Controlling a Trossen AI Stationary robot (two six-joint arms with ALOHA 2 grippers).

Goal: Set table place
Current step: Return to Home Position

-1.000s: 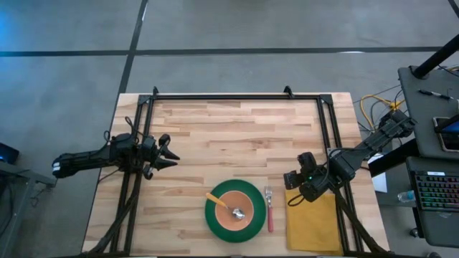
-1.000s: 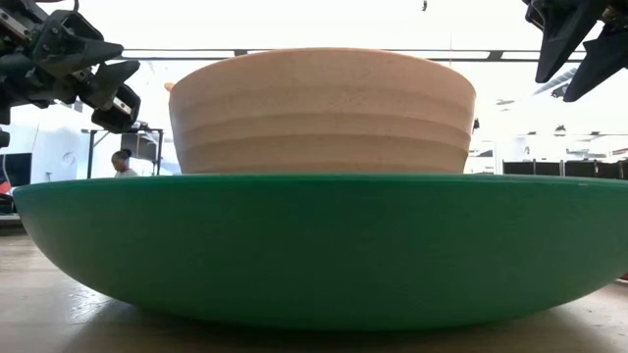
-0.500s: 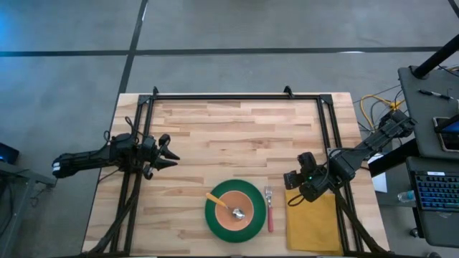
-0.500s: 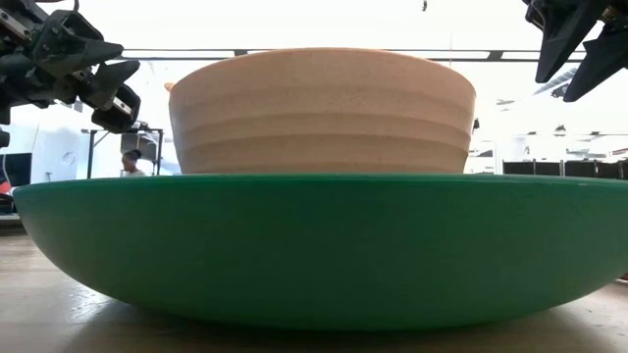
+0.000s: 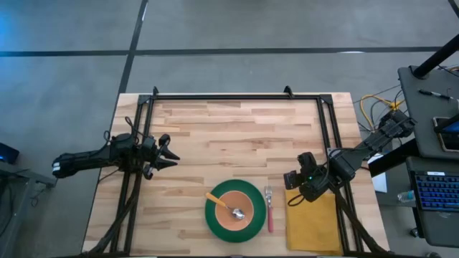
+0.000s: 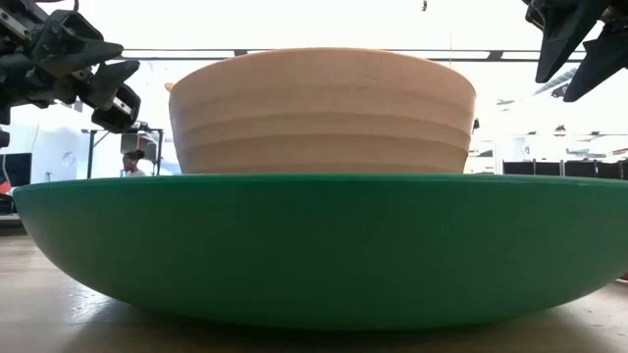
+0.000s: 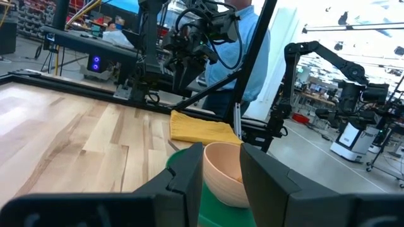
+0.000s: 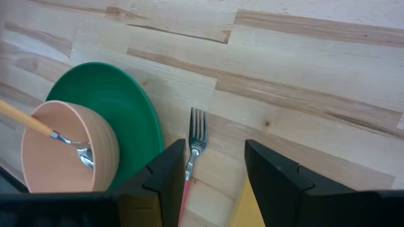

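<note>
Left gripper [image 5: 166, 152]: I am hovering it at the left edge of the table [image 5: 229, 136], beside the left rail of the black frame [image 5: 222, 96], fingers spread and gripping nothing.
Right gripper [image 5: 292, 190]: I am hanging it above the far edge of the mustard napkin [image 5: 313, 228], fingers parted and gripping nothing.
Setting: the green plate [image 5: 210, 215] is lying near the edge closest to the low camera. The peach bowl [image 5: 244, 201] is sitting on it, with the orange-handled spoon [image 5: 224, 204] leaning inside. The red-handled fork [image 5: 270, 211] is lying between the plate and the napkin.
Open room: bare planks are stretching across the far half, between my grippers.
Count: one plate, one bowl, one spoon, one fork, one napkin.
</note>
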